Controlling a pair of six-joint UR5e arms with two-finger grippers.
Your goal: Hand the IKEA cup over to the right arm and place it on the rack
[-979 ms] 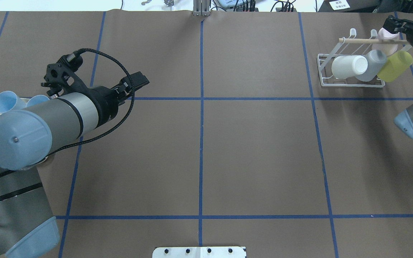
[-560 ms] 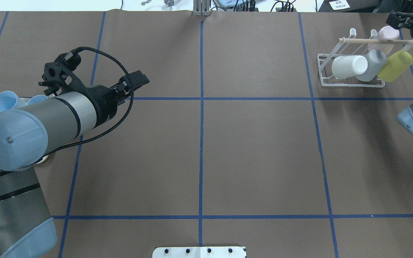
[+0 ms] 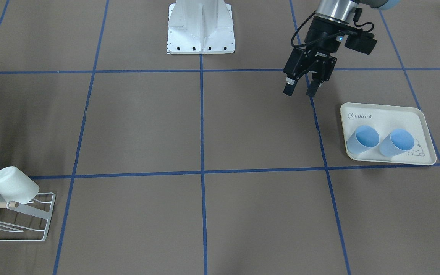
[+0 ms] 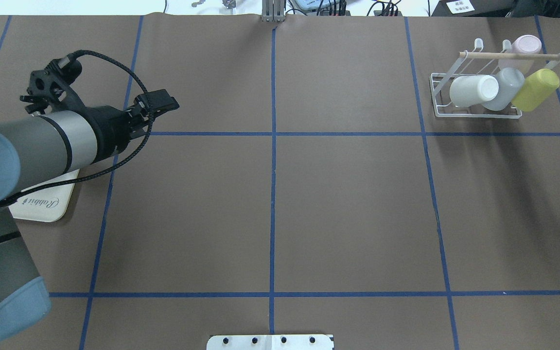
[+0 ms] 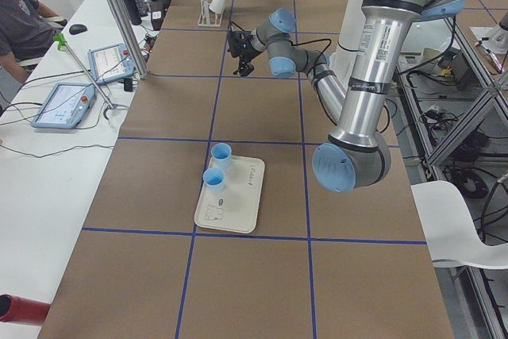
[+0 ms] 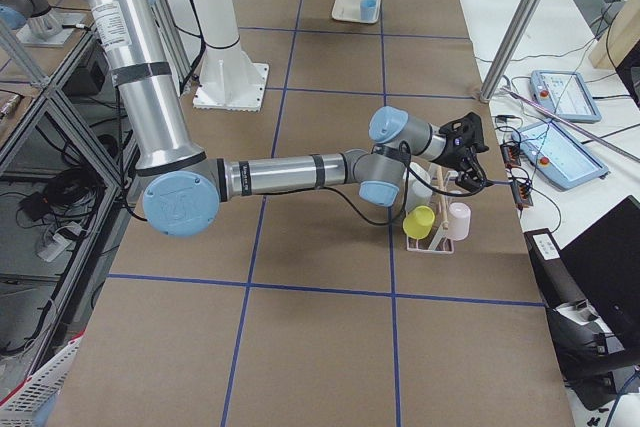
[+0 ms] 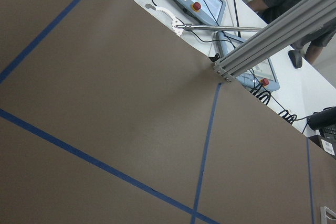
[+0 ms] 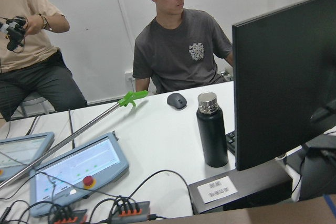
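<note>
Our left gripper [image 3: 300, 91] hangs over bare table with its fingers spread and nothing between them. The tray [image 3: 380, 114] lies near it, ahead of the fingertips and off to their left. On the tray stand two blue cups, mouths up. The nearer blue cup [image 3: 363, 139] is the one we judge to be next, and the farther blue cup [image 3: 396, 143] sits just beside it; we cannot tell whether they touch. The rack [image 4: 474, 115] is well apart from this gripper, away to its right. It carries a white cup [image 4: 472, 91], a grey cup [image 4: 503, 90], a yellow cup [image 4: 535, 90] and a pink cup [image 4: 523, 46]. Our right gripper [image 6: 468, 147] hovers just above that rack, and we cannot tell whether its fingers are apart or together. The risks we see come mostly from crowding. A wide finger coming down beside the nearer cup could tip its neighbour, or push the light tray along the table. The cup walls look smooth and tapered, so a shallow pinch could let the cup slide out mid-carry. At the handover, letting go before the right fingers have closed would drop it. The rack is nearly full, so a clumsy placement could dislodge a cup that is already hung.
</note>
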